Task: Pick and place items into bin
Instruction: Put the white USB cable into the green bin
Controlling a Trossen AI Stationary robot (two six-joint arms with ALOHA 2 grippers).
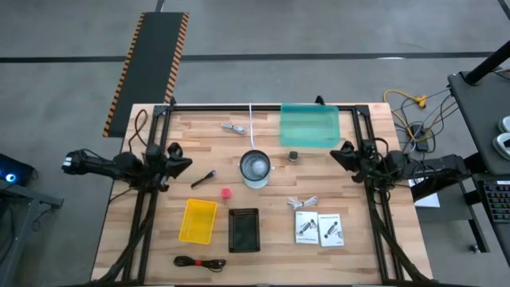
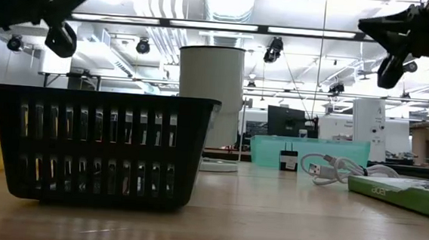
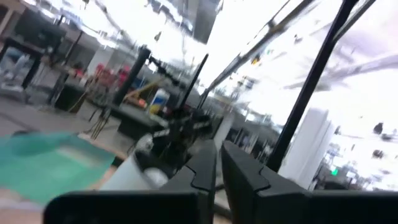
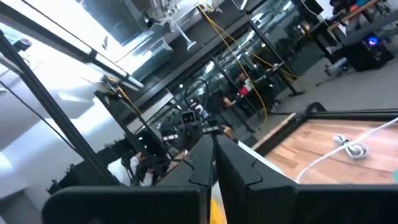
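Both arms hang high at the frame's edges: left gripper [image 1: 182, 163] jaws clenched, right gripper [image 1: 341, 154] jaws clenched, both empty. White cable [image 1: 303, 202] and packets [image 1: 319, 228] lie lower right on the worktop [image 1: 358, 255].

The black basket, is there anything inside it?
From above, the black basket looks empty: only its dark slotted floor shows. The low view shows light through its slats and nothing poking out. Anything tiny and dark lying flat could go unnoticed.
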